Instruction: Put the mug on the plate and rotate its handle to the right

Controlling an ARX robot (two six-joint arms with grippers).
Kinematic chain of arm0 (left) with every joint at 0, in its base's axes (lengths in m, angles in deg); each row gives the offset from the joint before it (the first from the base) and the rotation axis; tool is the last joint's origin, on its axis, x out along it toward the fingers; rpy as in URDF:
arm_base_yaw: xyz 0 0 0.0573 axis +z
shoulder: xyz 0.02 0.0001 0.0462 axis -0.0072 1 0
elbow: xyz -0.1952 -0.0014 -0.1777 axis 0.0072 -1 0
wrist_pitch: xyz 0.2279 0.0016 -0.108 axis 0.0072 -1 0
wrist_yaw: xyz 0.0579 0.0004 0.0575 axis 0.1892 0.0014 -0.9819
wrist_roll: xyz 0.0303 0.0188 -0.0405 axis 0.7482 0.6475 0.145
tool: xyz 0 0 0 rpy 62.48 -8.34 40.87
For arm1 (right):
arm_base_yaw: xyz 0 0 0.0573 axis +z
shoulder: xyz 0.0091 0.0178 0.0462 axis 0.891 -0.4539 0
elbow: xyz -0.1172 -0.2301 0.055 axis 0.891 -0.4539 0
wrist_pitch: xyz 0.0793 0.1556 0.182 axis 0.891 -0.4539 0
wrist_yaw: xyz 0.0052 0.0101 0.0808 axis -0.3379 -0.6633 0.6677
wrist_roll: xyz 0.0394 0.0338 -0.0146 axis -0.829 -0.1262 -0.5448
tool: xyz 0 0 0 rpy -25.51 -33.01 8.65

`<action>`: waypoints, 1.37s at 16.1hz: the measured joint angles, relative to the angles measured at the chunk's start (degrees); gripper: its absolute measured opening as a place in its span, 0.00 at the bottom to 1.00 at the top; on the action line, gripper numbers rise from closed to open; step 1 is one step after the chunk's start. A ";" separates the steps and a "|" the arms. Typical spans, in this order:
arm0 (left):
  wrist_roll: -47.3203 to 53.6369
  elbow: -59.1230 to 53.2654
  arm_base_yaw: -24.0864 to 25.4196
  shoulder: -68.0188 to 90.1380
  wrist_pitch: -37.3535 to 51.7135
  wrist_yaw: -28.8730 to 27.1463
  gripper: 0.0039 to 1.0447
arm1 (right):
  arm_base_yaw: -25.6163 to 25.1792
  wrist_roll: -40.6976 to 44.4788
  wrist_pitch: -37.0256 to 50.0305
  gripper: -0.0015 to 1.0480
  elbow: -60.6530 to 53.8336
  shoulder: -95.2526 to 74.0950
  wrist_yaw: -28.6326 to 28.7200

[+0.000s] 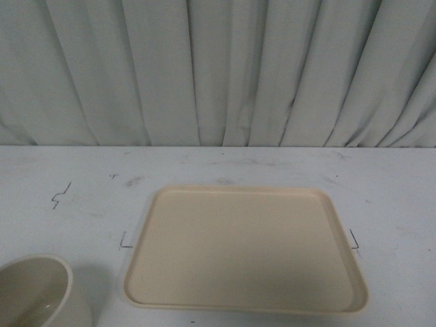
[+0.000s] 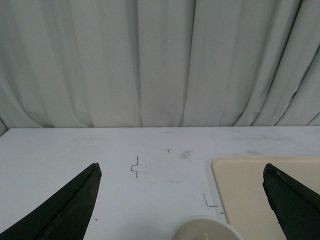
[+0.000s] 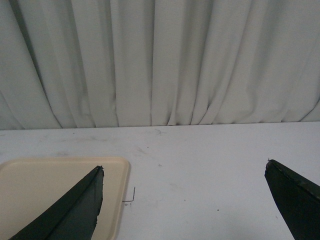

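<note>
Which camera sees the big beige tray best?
The front view: the large flat beige rectangular tray lies whole in it. The left wrist view catches only one corner, the right wrist view only one end.

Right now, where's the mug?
In the front view the mug stands on the table at the near left, beside the plate on its left and not on it; the frame cuts it off.

Pale pleated curtain (image 1: 218, 68) across whole bg, white scuffed table (image 1: 381, 197) w/ small dark marks (image 1: 61, 196), soft even light.
</note>
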 joint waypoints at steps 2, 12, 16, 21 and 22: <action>-0.02 0.00 0.00 0.00 0.00 0.00 0.94 | 0.00 0.00 0.00 0.94 0.00 0.00 0.00; -1.49 2.40 -2.12 2.01 -8.09 -5.75 0.94 | 0.00 0.02 0.02 0.94 0.00 0.00 0.00; -13.68 21.38 -14.43 34.69 -28.96 -31.08 0.94 | 0.02 -0.09 0.00 0.94 0.00 0.00 0.02; -16.35 29.97 -4.85 52.72 -29.16 -15.65 0.94 | 0.00 -0.11 0.00 0.94 0.00 0.00 0.02; -16.35 30.47 -3.74 55.65 -28.50 -13.53 0.94 | 0.00 -0.11 0.00 0.94 0.00 0.00 0.02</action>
